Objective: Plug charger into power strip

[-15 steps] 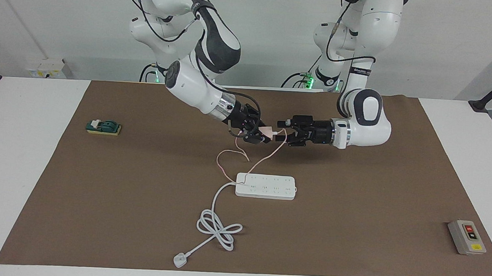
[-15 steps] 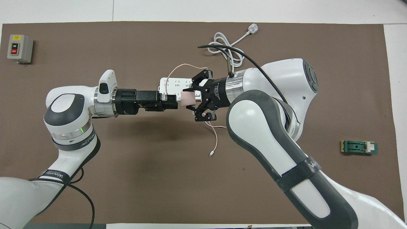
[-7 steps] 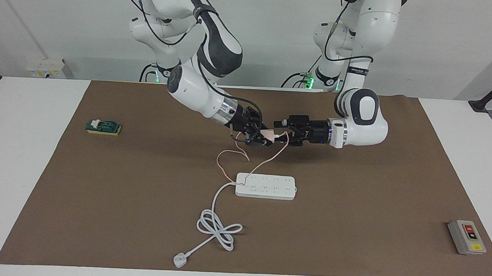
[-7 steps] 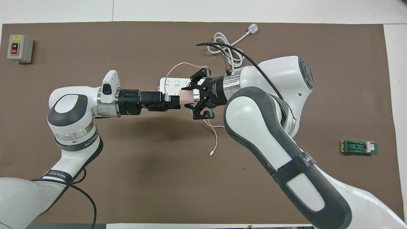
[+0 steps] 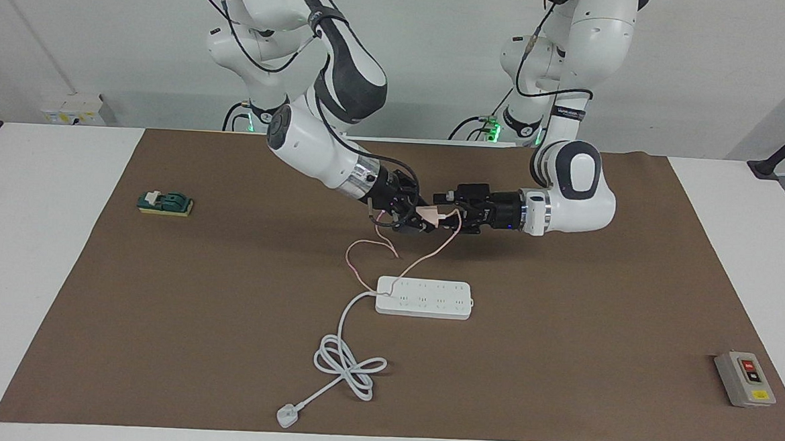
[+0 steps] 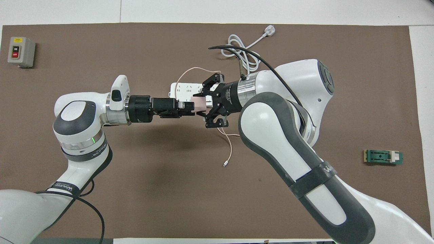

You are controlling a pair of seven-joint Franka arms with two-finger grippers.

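Between the two arms, raised over the brown mat (image 5: 562, 323) that covers the surface, the small pale-pink cube-shaped charger (image 5: 426, 213) sits pinched at the tip of the right tool (image 5: 419, 218), whose fingertips are pressed onto it. The left tool (image 5: 442, 214) meets it head-on from the left arm's end, tip right at the cube's free face. Whether it has any hold yet I cannot tell. The left tool lies nearly level and the right one slants down; from above they are roughly in line, nose to nose. This looks like a handover, or a regrip.

Which way the charger's pins point I cannot make out. Its thin pink cable (image 5: 424, 252) hangs below the tools, and one stretch crosses the cord end of the long white rectangular power strip (image 5: 424, 297). The tiny white connector (image 6: 224, 165) lies on the mat below the right arm's wrist.

The strip is the thing the coming move turns on. It lies flat on the mat, below the tools and farther from the robots, well apart from the charger. Its long axis runs from one arm's end of the surface toward the other, parallel to the line of the two tools, sockets facing up. The meeting point is about level with its middle, so neither arm seems clearly nearer. Whichever carries the cube would need to go outward and down, pins turned downward.

Farther out, the strip's thick white cord (image 5: 345, 362) loops and ends in a white three-pin plug (image 5: 286, 416).
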